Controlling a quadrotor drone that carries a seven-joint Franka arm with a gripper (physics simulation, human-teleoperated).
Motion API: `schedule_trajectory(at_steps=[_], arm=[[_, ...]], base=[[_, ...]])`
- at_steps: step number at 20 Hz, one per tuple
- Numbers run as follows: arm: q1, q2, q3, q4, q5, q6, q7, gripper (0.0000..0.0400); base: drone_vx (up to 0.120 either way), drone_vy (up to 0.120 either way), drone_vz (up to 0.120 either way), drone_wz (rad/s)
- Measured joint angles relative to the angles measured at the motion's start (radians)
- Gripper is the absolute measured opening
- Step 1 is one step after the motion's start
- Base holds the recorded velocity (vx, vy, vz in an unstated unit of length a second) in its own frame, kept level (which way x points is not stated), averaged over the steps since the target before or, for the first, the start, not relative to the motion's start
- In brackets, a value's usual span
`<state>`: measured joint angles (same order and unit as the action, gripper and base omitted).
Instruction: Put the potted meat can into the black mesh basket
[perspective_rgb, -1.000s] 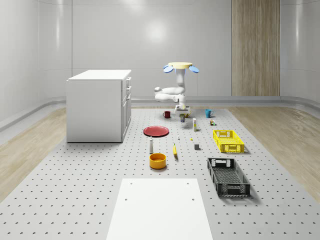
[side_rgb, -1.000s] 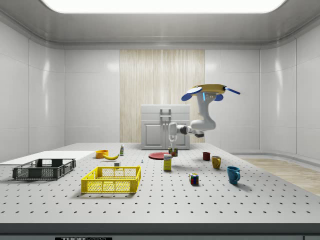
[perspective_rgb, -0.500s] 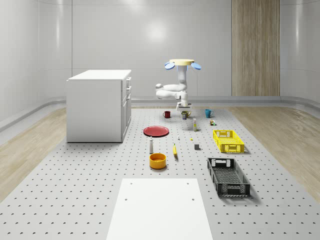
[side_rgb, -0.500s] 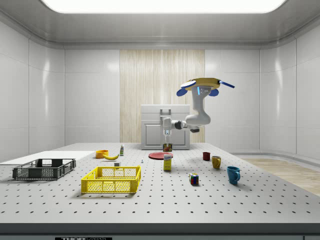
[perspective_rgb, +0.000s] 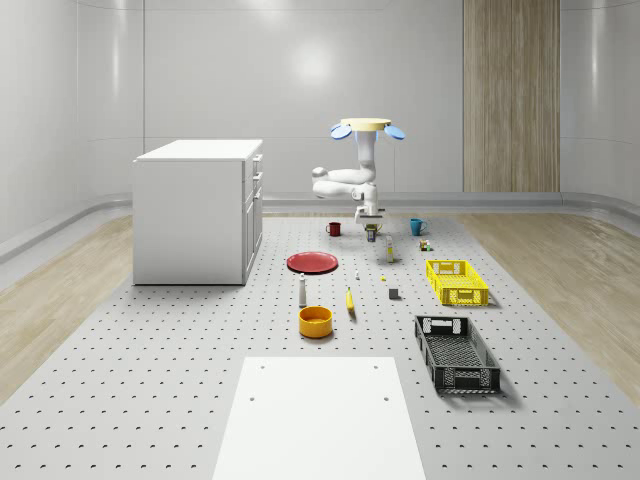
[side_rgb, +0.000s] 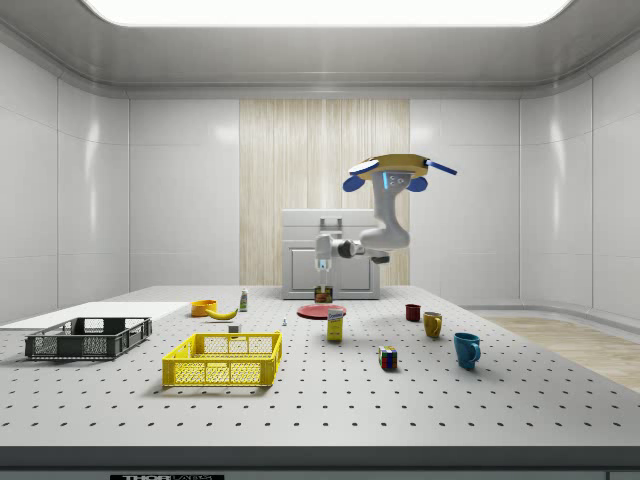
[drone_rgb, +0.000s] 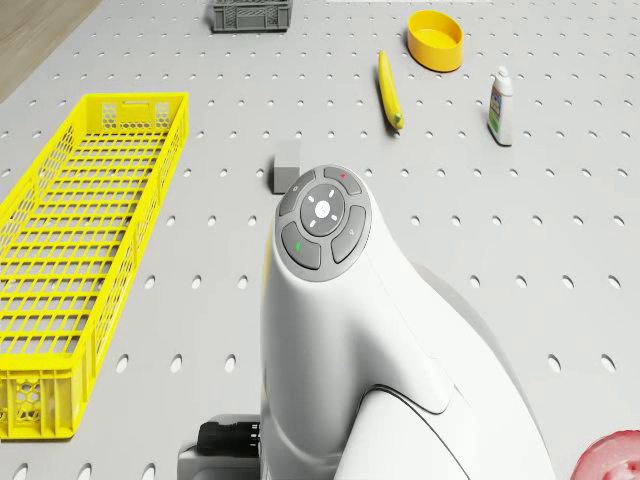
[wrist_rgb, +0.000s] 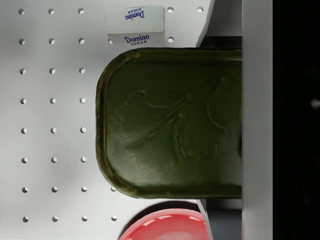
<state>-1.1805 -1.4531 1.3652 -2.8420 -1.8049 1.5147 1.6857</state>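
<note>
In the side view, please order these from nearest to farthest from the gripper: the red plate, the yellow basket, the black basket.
1. Red plate, just below the gripper, which holds the can.
2. Yellow basket, toward the view's left and front.
3. Black basket, far left.

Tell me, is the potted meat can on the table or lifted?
Lifted: the gripper holds the potted meat can clear of the table.
</note>
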Motion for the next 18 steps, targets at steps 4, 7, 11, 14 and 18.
schedule_trajectory(at_steps=[4,7,11,14,18], arm=[[-0.002,-0.008,0.001,0.000,0.003,0.007,0.002,0.0289],[-0.003,-0.014,0.002,0.001,0.006,0.013,0.003,0.0289],[-0.005,-0.021,0.003,0.001,0.009,0.019,0.004,0.0289],[-0.006,-0.026,0.004,0.001,0.011,0.024,0.005,0.0289],[-0.007,-0.033,0.004,0.001,0.013,0.030,0.006,0.0289]], base=[[0.120,0.000,0.000,0.000],[0.120,0.000,0.000,0.000],[0.120,0.000,0.000,0.000],[0.120,0.000,0.000,0.000],[0.120,0.100,0.000,0.000]])
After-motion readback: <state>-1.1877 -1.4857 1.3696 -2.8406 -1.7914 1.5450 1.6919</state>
